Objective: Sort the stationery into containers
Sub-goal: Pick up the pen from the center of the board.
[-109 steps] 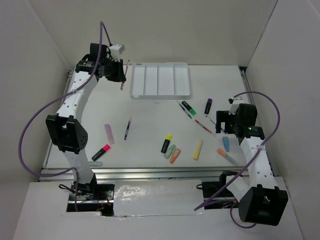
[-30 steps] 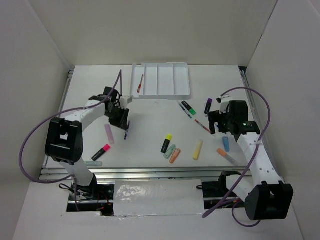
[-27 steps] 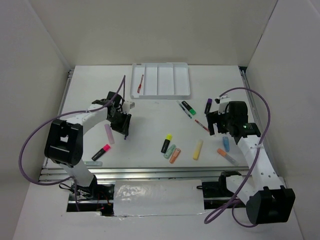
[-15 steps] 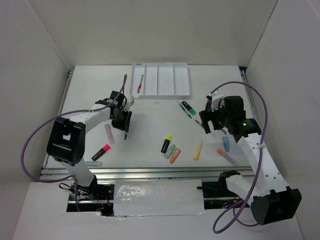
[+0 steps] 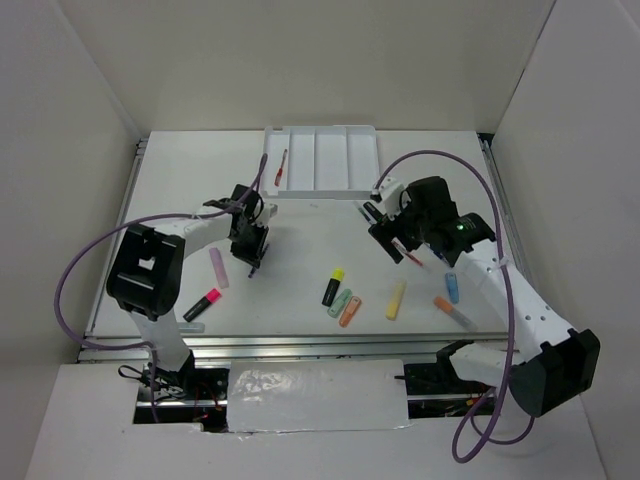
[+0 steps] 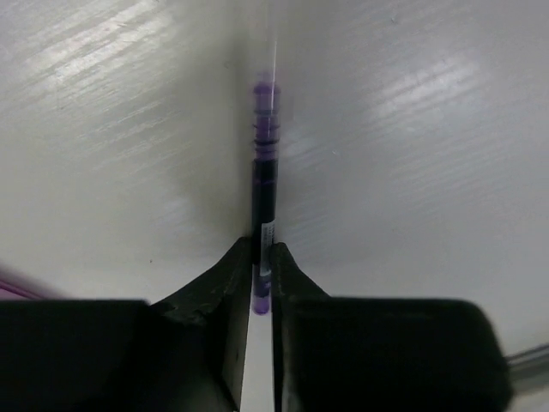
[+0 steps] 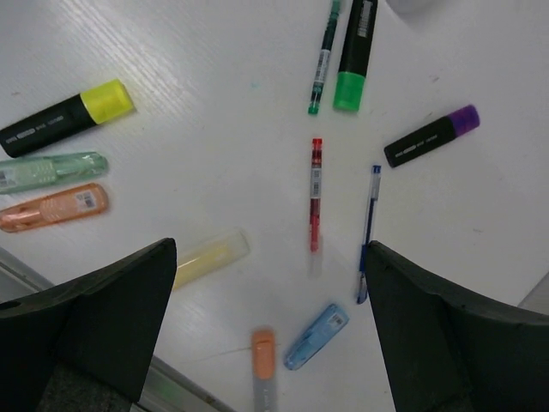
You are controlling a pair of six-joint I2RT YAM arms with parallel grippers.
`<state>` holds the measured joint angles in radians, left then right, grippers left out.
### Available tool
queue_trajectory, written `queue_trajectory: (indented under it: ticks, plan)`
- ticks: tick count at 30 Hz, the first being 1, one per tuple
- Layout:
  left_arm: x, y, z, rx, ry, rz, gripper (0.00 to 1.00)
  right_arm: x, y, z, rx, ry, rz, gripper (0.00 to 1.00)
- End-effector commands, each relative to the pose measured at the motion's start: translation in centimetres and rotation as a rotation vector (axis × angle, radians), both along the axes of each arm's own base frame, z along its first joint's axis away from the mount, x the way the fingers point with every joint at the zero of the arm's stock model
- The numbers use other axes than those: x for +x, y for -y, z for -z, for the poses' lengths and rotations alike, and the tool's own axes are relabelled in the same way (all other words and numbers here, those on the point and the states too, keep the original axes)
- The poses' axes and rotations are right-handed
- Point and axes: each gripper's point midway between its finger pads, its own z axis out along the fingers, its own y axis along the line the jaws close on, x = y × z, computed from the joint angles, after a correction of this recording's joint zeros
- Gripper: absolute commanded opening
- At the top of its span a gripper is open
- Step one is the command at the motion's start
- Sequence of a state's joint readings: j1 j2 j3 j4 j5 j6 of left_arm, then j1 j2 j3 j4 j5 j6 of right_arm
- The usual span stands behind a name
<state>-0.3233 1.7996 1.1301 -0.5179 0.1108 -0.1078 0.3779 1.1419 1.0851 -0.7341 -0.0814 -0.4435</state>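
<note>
- The left gripper (image 6: 262, 253) is clamped on one end of the purple pen (image 6: 263, 184), with a finger (image 6: 233, 276) pressed to each side. The rest of the pen sticks straight out past the tips.
- This grip is left of the middle of the table (image 5: 300, 225). I cannot tell whether the pen touches the surface.
- Closest to it, toward the left edge, lies the pink marker (image 5: 218, 267). The pink highlighter (image 5: 202, 304) lies nearer the near-left corner.
- The tray (image 5: 330, 160) sits at the middle of the far edge. A red pen (image 5: 281, 167) lies in its leftmost compartment.
- The right gripper (image 7: 270, 257) is spread wide with nothing in it, above the table right of the middle.
- Under it, between the fingers in the wrist view, lie the red-ink pen (image 7: 316, 193) and the blue pen (image 7: 367, 232). They are nearly parallel and just apart.
- Toward the tray from them, the green pen (image 7: 324, 60) and the green highlighter (image 7: 356, 51) lie side by side. The purple highlighter (image 7: 431, 137) is off toward the right edge.
- Toward the near edge from the right gripper lie the yellow marker (image 7: 210, 256), the blue marker (image 7: 316, 336) and an orange-capped marker (image 7: 262, 365).
- Near the middle of the near edge, the yellow highlighter (image 7: 69, 116), the green marker (image 7: 51, 170) and the orange marker (image 7: 51, 209) lie close together. The last two are almost touching.
- A purple cable (image 5: 445, 160) arches over the right arm.
</note>
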Motion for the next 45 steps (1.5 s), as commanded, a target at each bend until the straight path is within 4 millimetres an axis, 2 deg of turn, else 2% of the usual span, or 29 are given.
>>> queue_trajectory:
  ticks: [1, 5, 6, 8, 9, 13, 14, 17, 18, 20, 21, 24, 31, 35, 45]
  plan:
    - [-1.0, 0.3, 1.5, -0.007, -0.072, 0.031, 0.20, 1.3, -0.1, -2.2, -0.102, 0.100, -0.092, 0.95]
    - [-2.0, 1.8, 1.1, -0.098, -0.133, 0.116, 0.01, 1.7, -0.2, -4.7, -0.195, 0.265, -0.222, 0.95]
    - [-2.7, 3.2, 0.4, -0.193, -0.167, 0.148, 0.00, 1.6, -0.4, -5.2, -0.205, 0.288, -0.253, 0.95]
    - [-3.0, 4.7, -1.2, -0.301, -0.170, 0.208, 0.00, 1.2, -1.9, -6.8, -0.198, 0.339, -0.327, 0.94]
    - [-3.5, 6.3, -3.0, -0.408, -0.188, 0.240, 0.00, 1.0, -2.8, -7.6, -0.181, 0.356, -0.362, 0.94]
    - [-5.6, 9.7, -6.9, -0.589, -0.271, 0.326, 0.00, -0.9, -6.8, -7.9, -0.172, 0.390, -0.531, 0.90]
    - [-6.2, 10.0, -7.4, -0.605, -0.297, 0.334, 0.00, -2.0, -8.6, -7.9, -0.185, 0.415, -0.613, 0.88]
    - [-7.4, 11.3, -9.2, -0.664, -0.317, 0.387, 0.00, -3.4, -10.9, -6.2, -0.275, 0.458, -0.738, 0.80]
    - [-7.9, 11.6, -10.1, -0.704, -0.339, 0.394, 0.00, -5.0, -13.0, -5.2, -0.284, 0.479, -0.824, 0.78]
    - [-8.4, 11.8, -10.9, -0.733, -0.346, 0.413, 0.00, -5.7, -14.4, -4.2, -0.350, 0.517, -0.891, 0.73]
    - [-8.7, 11.9, -11.4, -0.747, -0.350, 0.421, 0.00, -6.9, -15.9, -3.5, -0.354, 0.540, -0.951, 0.73]
    - [-9.6, 11.9, -12.3, -0.784, -0.361, 0.441, 0.00, -7.9, -18.4, -2.2, -0.373, 0.558, -1.036, 0.71]
    - [-11.8, 12.0, -13.8, -0.828, -0.363, 0.497, 0.00, -7.8, -20.4, -0.5, -0.370, 0.548, -1.096, 0.69]
    - [-12.7, 12.0, -14.0, -0.822, -0.405, 0.519, 0.01, -8.7, -20.7, 1.7, -0.388, 0.572, -1.164, 0.68]
    - [-13.9, 12.6, -14.1, -0.815, -0.433, 0.572, 0.00, -8.8, -21.9, 2.9, -0.412, 0.595, -1.245, 0.66]
